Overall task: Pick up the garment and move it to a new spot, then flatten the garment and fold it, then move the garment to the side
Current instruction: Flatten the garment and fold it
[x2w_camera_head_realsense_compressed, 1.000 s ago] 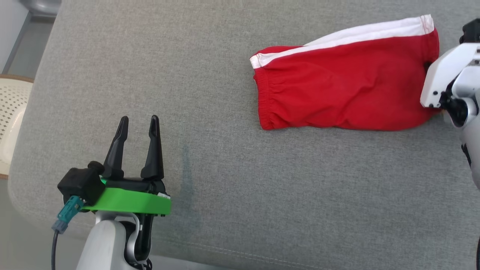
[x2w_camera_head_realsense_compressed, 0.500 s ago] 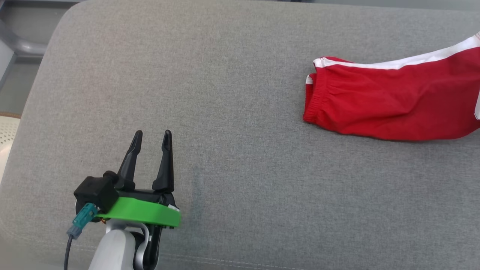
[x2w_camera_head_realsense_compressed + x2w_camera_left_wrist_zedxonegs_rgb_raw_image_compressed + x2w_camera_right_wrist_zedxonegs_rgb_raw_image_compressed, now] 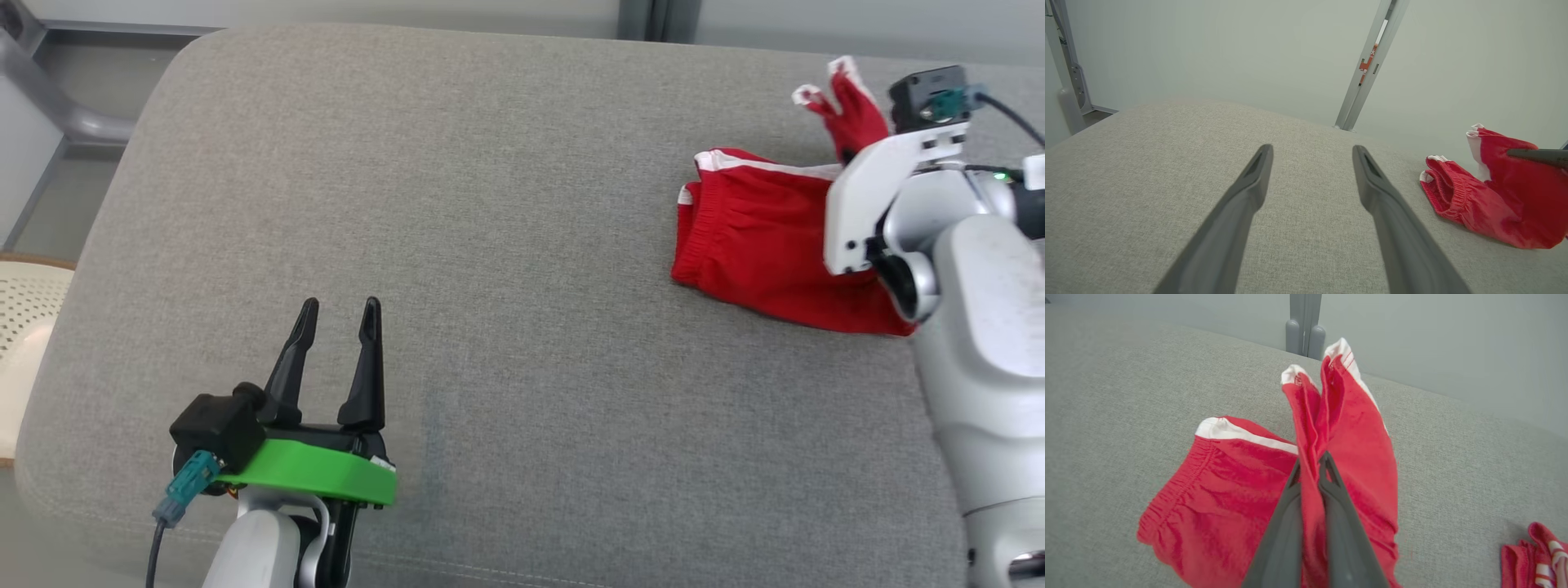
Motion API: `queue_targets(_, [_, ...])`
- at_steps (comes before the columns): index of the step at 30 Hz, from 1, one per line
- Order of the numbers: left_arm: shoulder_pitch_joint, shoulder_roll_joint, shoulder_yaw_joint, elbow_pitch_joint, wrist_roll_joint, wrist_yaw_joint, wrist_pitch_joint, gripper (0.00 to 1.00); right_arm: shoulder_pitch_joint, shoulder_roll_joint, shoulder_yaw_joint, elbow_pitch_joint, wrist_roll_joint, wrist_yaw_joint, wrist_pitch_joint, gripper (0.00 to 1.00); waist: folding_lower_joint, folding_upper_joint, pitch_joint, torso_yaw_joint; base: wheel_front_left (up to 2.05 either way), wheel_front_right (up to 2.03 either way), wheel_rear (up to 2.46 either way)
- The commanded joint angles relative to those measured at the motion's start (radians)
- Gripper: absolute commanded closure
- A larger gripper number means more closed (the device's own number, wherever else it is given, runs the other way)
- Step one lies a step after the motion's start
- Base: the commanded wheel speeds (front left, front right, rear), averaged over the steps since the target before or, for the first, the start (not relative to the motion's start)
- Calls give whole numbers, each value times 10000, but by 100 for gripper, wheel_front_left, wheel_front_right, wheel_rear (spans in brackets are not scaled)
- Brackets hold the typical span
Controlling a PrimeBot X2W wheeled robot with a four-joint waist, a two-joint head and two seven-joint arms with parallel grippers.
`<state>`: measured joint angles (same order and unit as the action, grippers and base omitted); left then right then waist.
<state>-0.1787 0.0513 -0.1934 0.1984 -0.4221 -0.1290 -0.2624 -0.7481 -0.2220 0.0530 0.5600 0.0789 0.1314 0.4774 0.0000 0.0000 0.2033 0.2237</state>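
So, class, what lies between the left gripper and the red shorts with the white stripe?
Nothing: in the head view, the grey fabric cushion is bare between the left gripper and the red white-striped shorts.

Behind a grey woven-fabric bench (image 3: 522,204), a slanted grey metal post (image 3: 1354,102) rises against a pale plain wall (image 3: 1208,49). A cream perforated plastic object (image 3: 24,286) stands off the bench's left edge; a small crumpled red-and-white cloth bundle (image 3: 1539,559) lies on the bench.

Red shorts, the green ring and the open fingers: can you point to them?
Red shorts (image 3: 751,261): head view, crumpled red middle.
Green ring (image 3: 318,475): head view, its top face.
Left gripper's fingers (image 3: 369,367): head view, two dark fingers.
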Motion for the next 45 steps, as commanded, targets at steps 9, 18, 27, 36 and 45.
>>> queue_targets(9, [-196, 7, -215, 167, -238, -33, -27, 0, 124, 1367, -131, 862, -743, -14, -39, 100, 0, 0, -36, 572, 0, 0, 0])
queue_targets(18, [47, 3, -83, 184, -422, -33, -27, 0, -302, 1685, -256, 1172, 1931, -13, -1216, 0, 0, 0, -171, 752, 0, 0, 0])
queue_targets(27, [314, 7, 245, 173, -283, -34, -27, 0, -285, 1262, -181, -24, 3670, -6, -2808, 0, 0, 0, -484, 185, 0, 0, 0])
queue_targets(36, [394, 7, 241, 207, -207, -34, -27, 0, 1568, -12, -608, -526, 1343, -8, -4394, 44, 0, 0, -778, -372, 0, 0, 0])
queue_targets(45, [51, 8, 59, 78, -207, -34, -27, 0, 2290, 624, -300, 570, 227, -8, -5194, 100, 0, 0, -249, -283, 0, 0, 0])
